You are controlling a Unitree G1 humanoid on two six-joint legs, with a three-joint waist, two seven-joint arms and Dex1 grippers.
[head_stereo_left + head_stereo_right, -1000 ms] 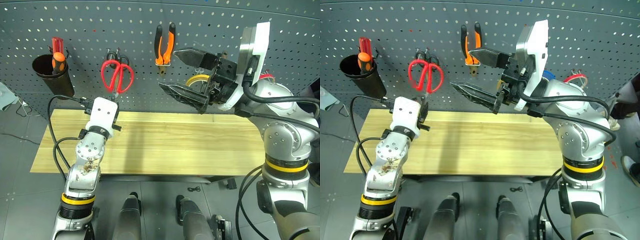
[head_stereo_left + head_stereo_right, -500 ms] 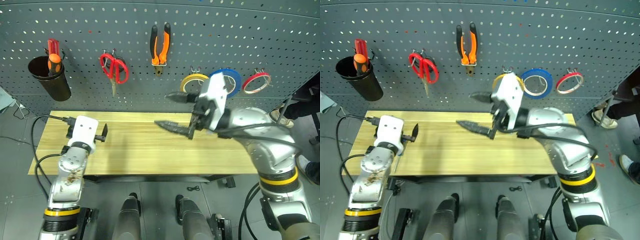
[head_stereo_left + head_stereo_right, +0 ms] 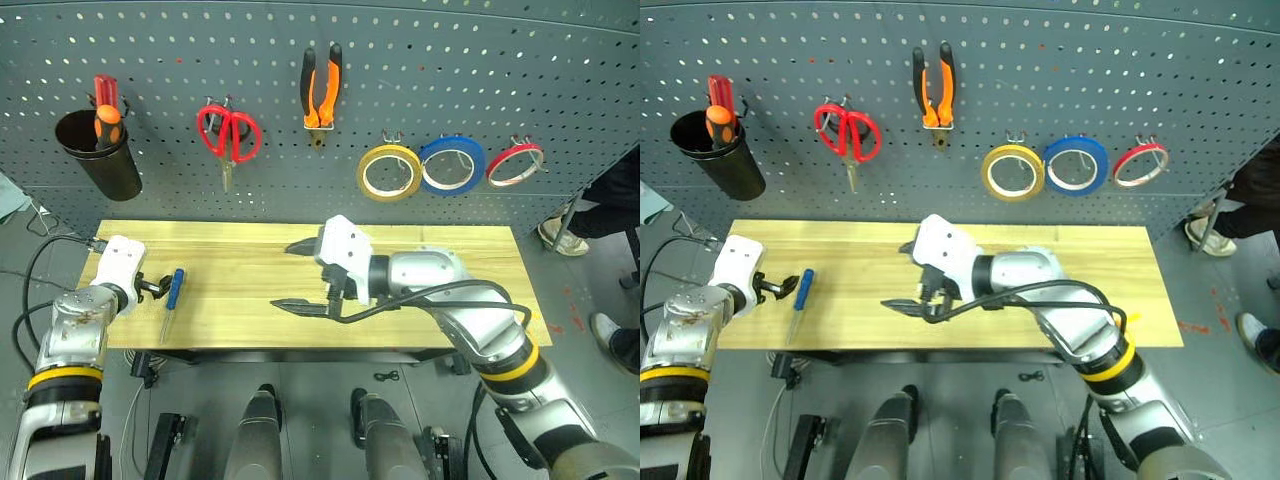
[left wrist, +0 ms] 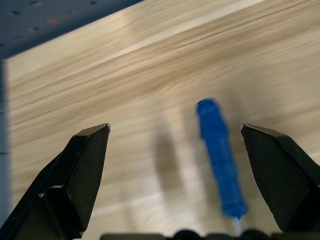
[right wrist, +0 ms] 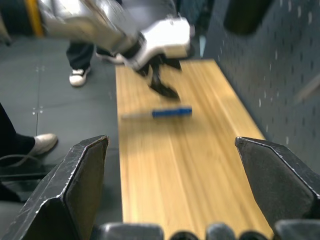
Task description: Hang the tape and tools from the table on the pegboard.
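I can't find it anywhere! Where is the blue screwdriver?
The blue screwdriver lies flat on the table near its left end, just in front of the open left gripper, below the hanging scissors.

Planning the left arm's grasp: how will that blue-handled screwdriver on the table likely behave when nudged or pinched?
The screwdriver looks slim with a rounded handle, so it may roll sideways on the smooth table if nudged. It is probably rigid and light. The thin shaft lies flat on the wood, so the thicker handle seems the easier place for the open left pincer to pinch.
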